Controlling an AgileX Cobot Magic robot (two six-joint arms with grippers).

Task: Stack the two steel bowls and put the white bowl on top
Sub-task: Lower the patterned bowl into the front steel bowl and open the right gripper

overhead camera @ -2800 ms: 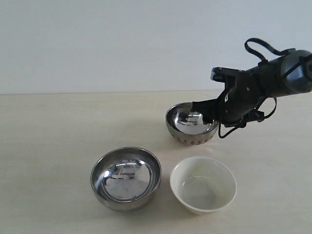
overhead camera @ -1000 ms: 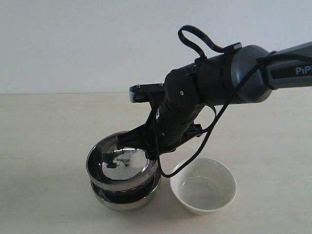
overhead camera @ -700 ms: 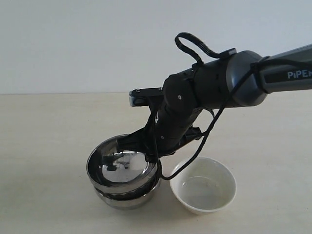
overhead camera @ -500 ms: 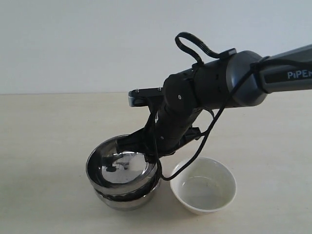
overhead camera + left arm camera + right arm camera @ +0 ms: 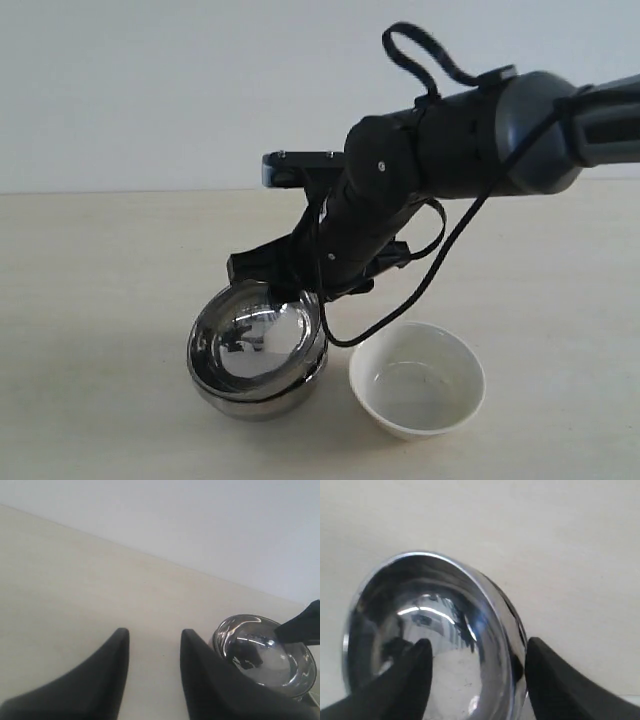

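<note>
The two steel bowls sit nested in the exterior view. The upper steel bowl [image 5: 258, 340] rests inside the lower one [image 5: 250, 405] and leans slightly. My right gripper [image 5: 303, 300] is open at the stack's far right rim. In the right wrist view one finger of the right gripper [image 5: 479, 645] is inside the upper bowl [image 5: 420, 630] and the other is outside, with the rim loose between them. The white bowl [image 5: 417, 381] stands upright just right of the stack. My left gripper [image 5: 152, 640] is open with nothing in it, and the stack [image 5: 265, 652] lies beyond one finger.
The pale wooden table [image 5: 100, 300] stretches left of and behind the bowls, ending at a plain white wall [image 5: 150, 90]. The right arm's dark body and looping cable [image 5: 450, 170] hang over the space behind the stack and the white bowl.
The carried steel bowl has dropped from just above the lower bowl into it. My right gripper has let go and lifted a little.
</note>
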